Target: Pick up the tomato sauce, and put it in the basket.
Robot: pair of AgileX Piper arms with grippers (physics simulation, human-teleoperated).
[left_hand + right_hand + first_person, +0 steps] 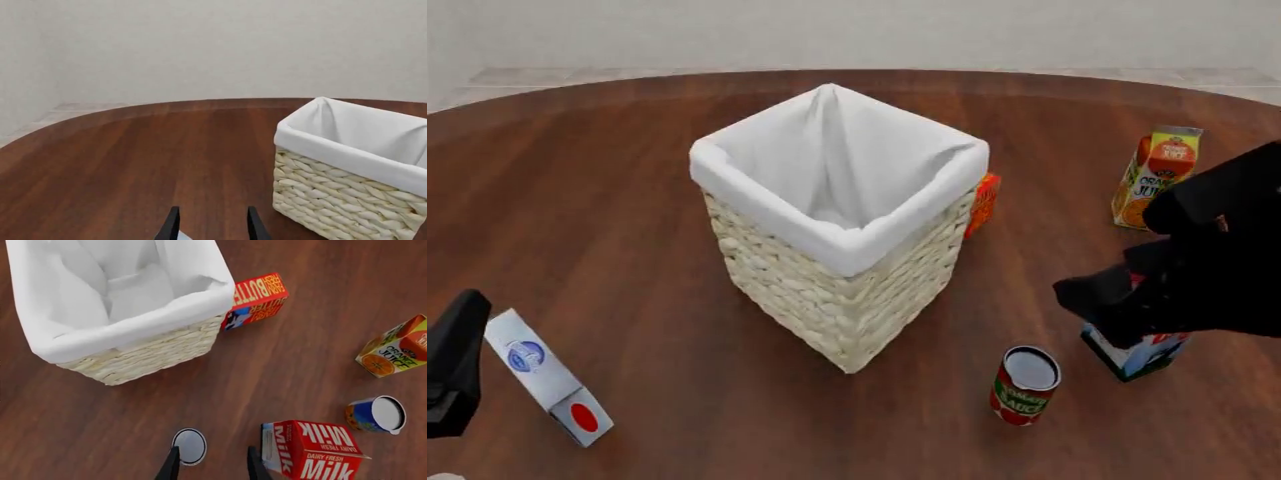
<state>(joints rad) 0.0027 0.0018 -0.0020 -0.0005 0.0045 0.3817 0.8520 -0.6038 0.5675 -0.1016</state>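
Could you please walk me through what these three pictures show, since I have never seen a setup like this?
These are computer renders of two robot arms at a wooden table. The front picture looks down from behind the arms. There the dark right arm reaches over a milk carton, and the left arm shows at the edge.

The other two come from cameras on each arm's wrist, looking along its fingers.

On the table stand a lined basket, a tomato sauce can, an orange juice carton, a butter box, a blue can and a flat white box.

The right hand is open above the sauce can. The left hand is open too. Nothing is held.
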